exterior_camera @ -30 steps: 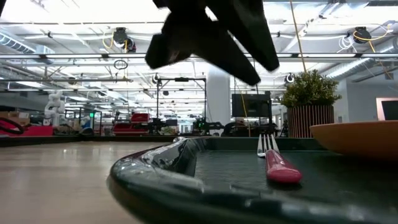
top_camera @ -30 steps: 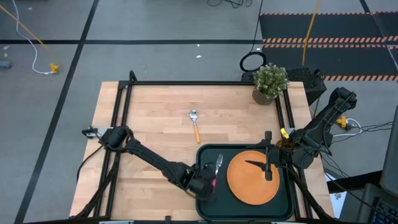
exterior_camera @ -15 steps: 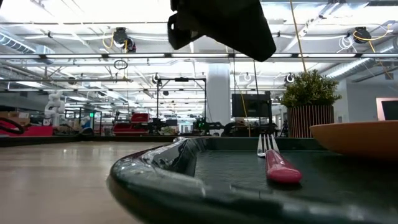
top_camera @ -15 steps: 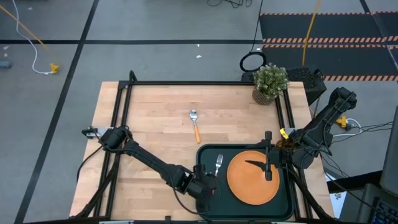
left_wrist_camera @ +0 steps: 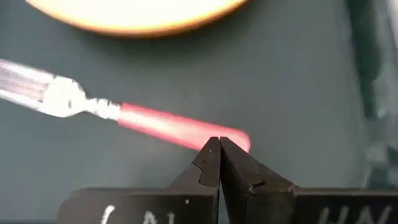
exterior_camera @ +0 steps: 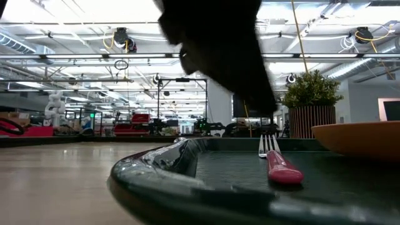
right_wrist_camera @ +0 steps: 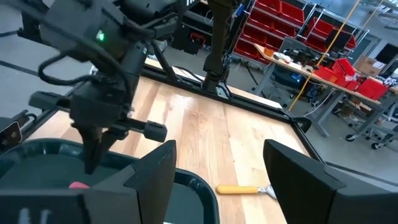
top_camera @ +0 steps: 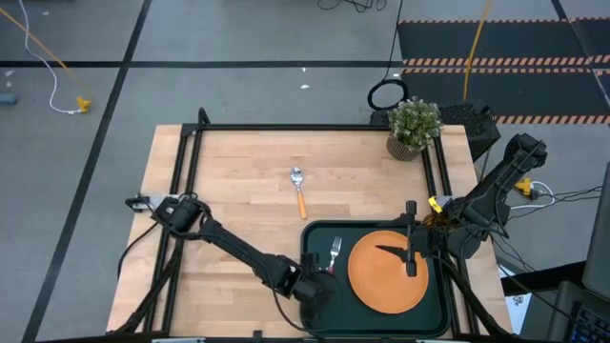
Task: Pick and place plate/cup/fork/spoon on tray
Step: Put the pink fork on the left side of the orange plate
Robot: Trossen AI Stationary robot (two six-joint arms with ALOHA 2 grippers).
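The dark tray [top_camera: 315, 238] lies at the table's near right, with the orange plate [top_camera: 386, 270] on it. The fork [top_camera: 334, 254] lies flat on the tray floor left of the plate, its pink-red handle toward the near edge [left_wrist_camera: 161, 124]. My left gripper [left_wrist_camera: 219, 142] is shut and hovers above the handle's end [top_camera: 319, 286], touching nothing. My right gripper [right_wrist_camera: 217, 180] is open and empty over the plate [top_camera: 400, 255]. The spoon [top_camera: 299, 191] lies on the bare wood beyond the tray. I cannot make out the cup.
A potted green plant [top_camera: 413, 124] stands at the table's far right corner. The wood left of the tray and around the spoon [right_wrist_camera: 245, 190] is bare. The tray's raised rim [exterior_camera: 156, 169] stands between the wood and the fork [exterior_camera: 281, 165].
My left gripper has turned above the tray's left end and reaches lower in the low view than half a second ago. The fork has stayed where it lay on the tray.
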